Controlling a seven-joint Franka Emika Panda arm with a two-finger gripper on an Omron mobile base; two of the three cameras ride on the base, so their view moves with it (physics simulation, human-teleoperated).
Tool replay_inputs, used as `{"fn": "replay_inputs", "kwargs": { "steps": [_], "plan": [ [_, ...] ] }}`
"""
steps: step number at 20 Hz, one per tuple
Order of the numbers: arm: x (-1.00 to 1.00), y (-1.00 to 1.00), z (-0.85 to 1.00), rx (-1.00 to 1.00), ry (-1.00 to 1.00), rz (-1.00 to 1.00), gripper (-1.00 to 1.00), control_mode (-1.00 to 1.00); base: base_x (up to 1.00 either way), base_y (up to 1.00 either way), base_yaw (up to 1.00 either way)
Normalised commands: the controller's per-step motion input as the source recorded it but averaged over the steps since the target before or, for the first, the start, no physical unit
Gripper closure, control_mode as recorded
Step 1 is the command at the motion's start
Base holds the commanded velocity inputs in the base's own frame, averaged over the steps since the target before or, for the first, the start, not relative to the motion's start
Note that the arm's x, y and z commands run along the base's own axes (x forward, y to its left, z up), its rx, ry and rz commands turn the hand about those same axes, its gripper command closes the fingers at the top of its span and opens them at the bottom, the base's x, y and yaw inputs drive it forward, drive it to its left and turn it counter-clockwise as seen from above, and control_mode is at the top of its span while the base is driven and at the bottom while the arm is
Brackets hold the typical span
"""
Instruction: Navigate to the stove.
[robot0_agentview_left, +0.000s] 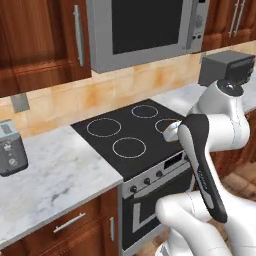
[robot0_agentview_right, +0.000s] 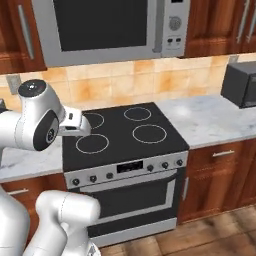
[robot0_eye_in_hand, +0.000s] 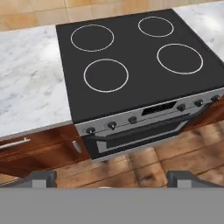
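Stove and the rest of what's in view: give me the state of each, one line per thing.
stove: cooktop bare, oven door shut
microwave: door shut, window dark
toaster: upright on the counter, no bread showing
black appliance: sitting on the counter, closed
cabinet drawer: shut
gripper: open, holding nothing, fingers wide apart

light was even and bright, rendered flat, with soft shadows, faint sheen on the stove (robot0_eye_in_hand: 131, 57) glass, slight pixel softness throughout.
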Motion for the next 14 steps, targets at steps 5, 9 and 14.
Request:
{"fn": "replay_inputs", "kwargs": {
  "steps": [5, 9, 14],
  "plan": [
    [0.0, 0.0, 0.0, 0.0, 0.0, 0.0, -1.0, 1.0, 0.72, -0.96, 0.57],
    [0.0, 0.0, 0.0, 0.0, 0.0, 0.0, -1.0, 1.0, 0.69, -0.73, 0.52],
    [0.0, 0.0, 0.0, 0.0, 0.0, 0.0, -1.0, 1.0, 0.6, -0.22, 0.24]
  ]
}}
